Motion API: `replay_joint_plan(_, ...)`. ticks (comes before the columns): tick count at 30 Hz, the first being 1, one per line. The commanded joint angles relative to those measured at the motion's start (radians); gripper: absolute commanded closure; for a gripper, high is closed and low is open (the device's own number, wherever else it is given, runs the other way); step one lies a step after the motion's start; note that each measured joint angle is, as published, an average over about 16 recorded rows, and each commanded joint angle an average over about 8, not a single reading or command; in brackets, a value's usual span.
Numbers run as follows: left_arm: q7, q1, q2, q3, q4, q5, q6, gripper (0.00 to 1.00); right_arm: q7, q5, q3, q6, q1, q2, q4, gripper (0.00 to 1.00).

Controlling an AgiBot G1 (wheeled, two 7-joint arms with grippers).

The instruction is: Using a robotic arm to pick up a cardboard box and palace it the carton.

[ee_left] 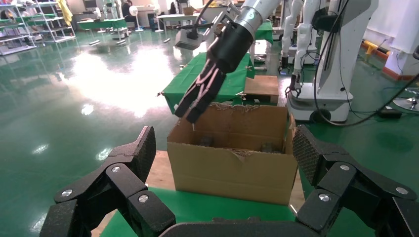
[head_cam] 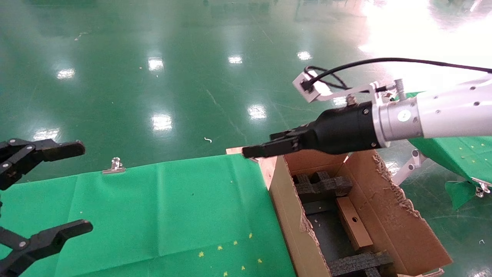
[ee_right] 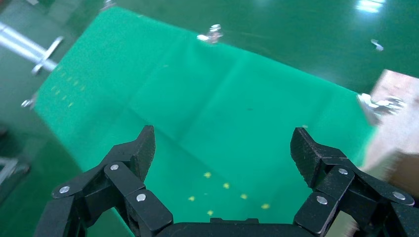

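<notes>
The carton (head_cam: 388, 215) stands open at the right end of the green table, with ragged flaps and black foam inserts (head_cam: 323, 186) inside. The small cardboard box (head_cam: 353, 222), hole facing up, lies inside the carton between the inserts. My right arm (head_cam: 442, 115) reaches in from the right. Its gripper (head_cam: 261, 144) is open and empty, above the carton's far-left corner. In the right wrist view this gripper (ee_right: 225, 148) holds nothing over green cloth. My left gripper (head_cam: 86, 187) is open and empty at the table's left end. In the left wrist view it (ee_left: 225, 153) faces the carton (ee_left: 232, 170).
The table's green cloth (head_cam: 173, 211) is held by a metal clip (head_cam: 114, 165) at the far edge. A bare wooden strip (head_cam: 269, 169) borders the carton. Another green table (head_cam: 461, 154) stands at the right. Other robots (ee_left: 326, 59) stand beyond the carton.
</notes>
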State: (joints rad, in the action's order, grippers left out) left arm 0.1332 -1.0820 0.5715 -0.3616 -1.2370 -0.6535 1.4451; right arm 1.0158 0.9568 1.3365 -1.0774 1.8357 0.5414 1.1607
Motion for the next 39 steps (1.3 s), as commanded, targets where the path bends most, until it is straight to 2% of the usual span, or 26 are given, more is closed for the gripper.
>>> replay_joint_plan(1, 0.0, 0.0, 0.0, 0.0, 0.0, 0.0, 0.0, 0.0, -0.038, -0.01, -0.049, -0.019, -0.035, 0.003, 0.006, 0.0)
replay_joint_plan(39, 0.0, 0.0, 0.0, 0.0, 0.0, 0.0, 0.0, 0.0, -0.747, -0.204, -0.953, -0.377, -0.687, 0.063, 0.111, 0.0)
